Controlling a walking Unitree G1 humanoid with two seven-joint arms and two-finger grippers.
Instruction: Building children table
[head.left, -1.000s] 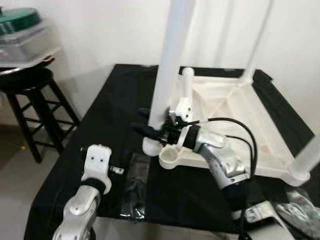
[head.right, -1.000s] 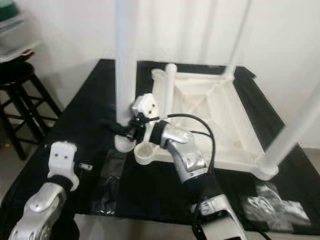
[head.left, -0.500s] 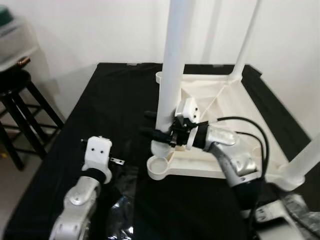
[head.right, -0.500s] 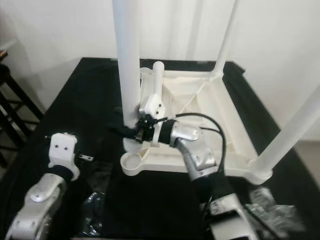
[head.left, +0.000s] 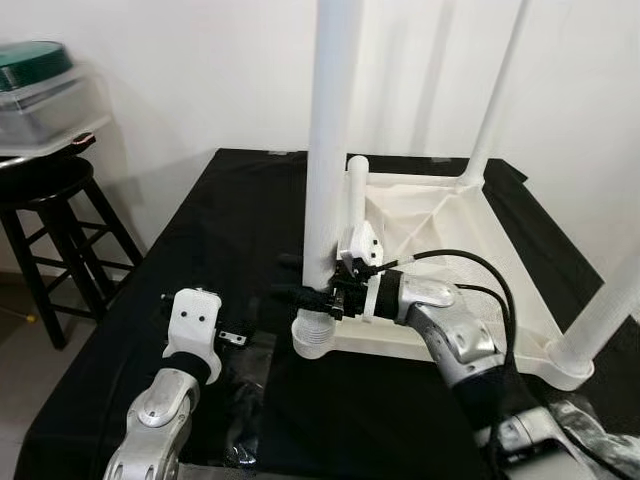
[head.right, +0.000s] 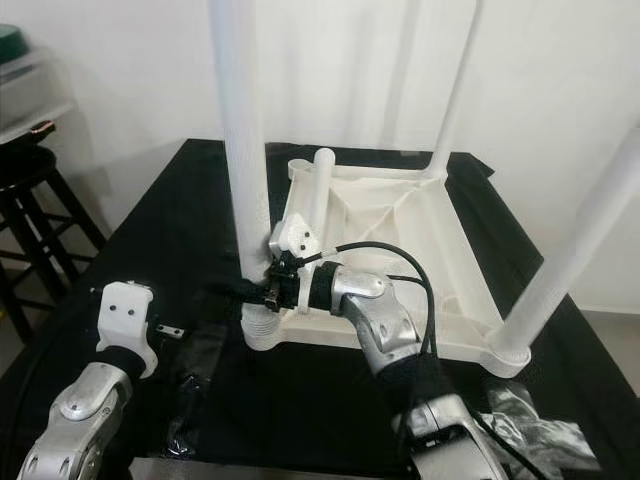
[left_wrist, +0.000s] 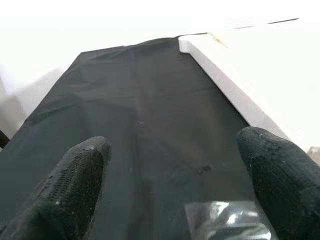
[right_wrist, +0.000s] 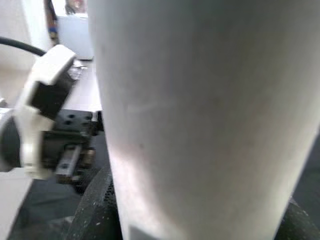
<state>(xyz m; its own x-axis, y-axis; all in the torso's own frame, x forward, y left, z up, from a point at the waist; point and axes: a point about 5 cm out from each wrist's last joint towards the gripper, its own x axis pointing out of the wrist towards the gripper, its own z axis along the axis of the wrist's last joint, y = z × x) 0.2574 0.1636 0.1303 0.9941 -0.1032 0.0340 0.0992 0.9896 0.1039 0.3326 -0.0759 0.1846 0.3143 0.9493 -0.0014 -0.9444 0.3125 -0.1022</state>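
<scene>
Eye views: the white tabletop (head.left: 470, 250) lies upside down on the black bench (head.left: 210, 230), legs pointing up. My right claw (head.left: 305, 297) is clamped round the near-left leg (head.left: 328, 150), low down, just above the corner socket where the leg stands upright. My left claw (head.right: 160, 328) sits on the bench left of that leg, apart from it. Clear plastic bag (head.right: 200, 390) lies near the bench edge, w/ a stool (head.left: 55, 215) further left of the bench.

L wrist view: my fingers (left_wrist: 75, 180) spread wide, holding nothing, over black cloth; tabletop edge (left_wrist: 235, 95) beside them.

R wrist view: leg (right_wrist: 200, 110) close up between my fingers (right_wrist: 95, 215), which press on both sides.
</scene>
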